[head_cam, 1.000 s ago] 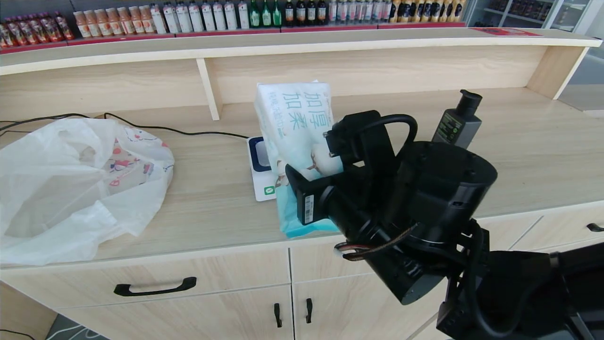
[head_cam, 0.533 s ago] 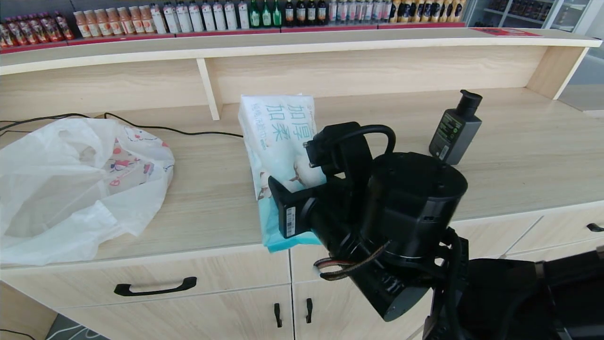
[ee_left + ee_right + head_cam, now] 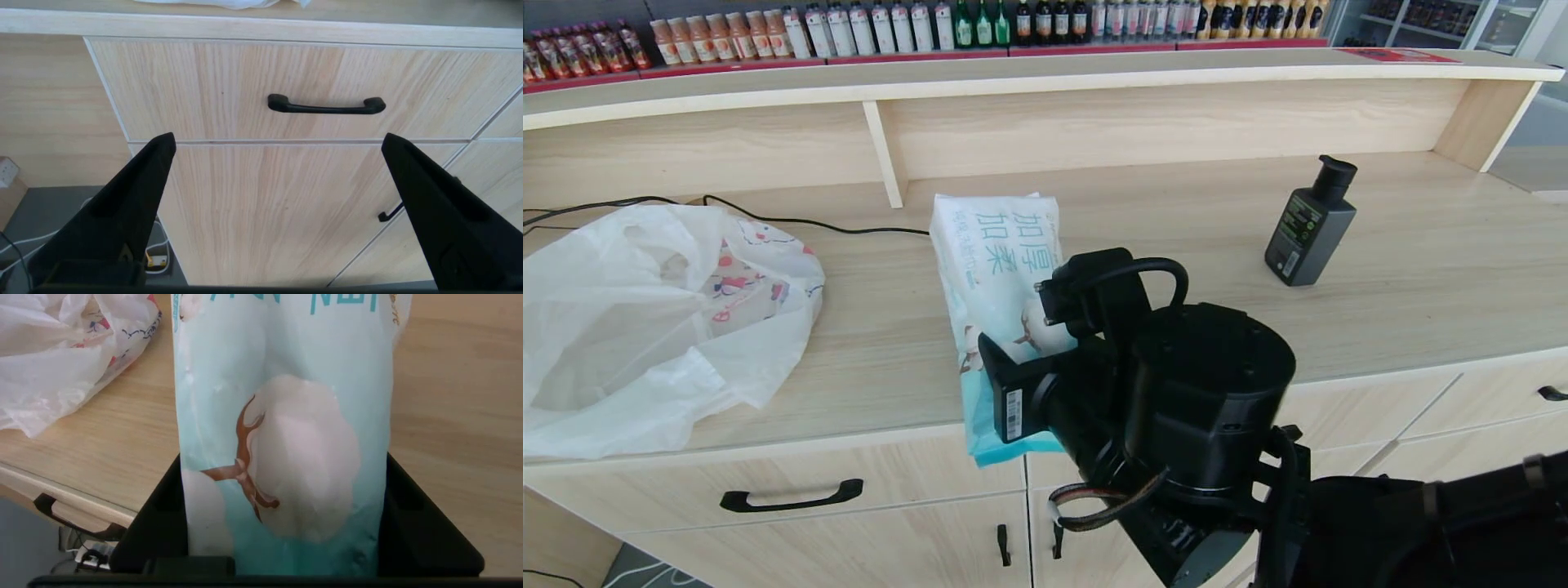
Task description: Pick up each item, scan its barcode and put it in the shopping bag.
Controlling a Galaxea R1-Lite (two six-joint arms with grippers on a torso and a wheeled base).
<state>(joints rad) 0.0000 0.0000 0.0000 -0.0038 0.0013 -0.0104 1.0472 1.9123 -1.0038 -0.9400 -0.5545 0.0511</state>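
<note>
White-and-teal tissue pack is gripped at its lower end by the right tool – fingers closed on both sides – and is held over the tabletop, near the shopping bag on its right, not touching it. A grey bottle is stood well apart from the bag, farther right. Below the bag, the left tool is held wide open and empty before a drawer handle.

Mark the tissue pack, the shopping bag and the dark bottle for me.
tissue pack (image 3: 996, 261): head view, on its printed upper face.
shopping bag (image 3: 629, 343): head view, on its crumpled white side.
dark bottle (image 3: 1308, 237): head view, on its grey body below the cap.
</note>
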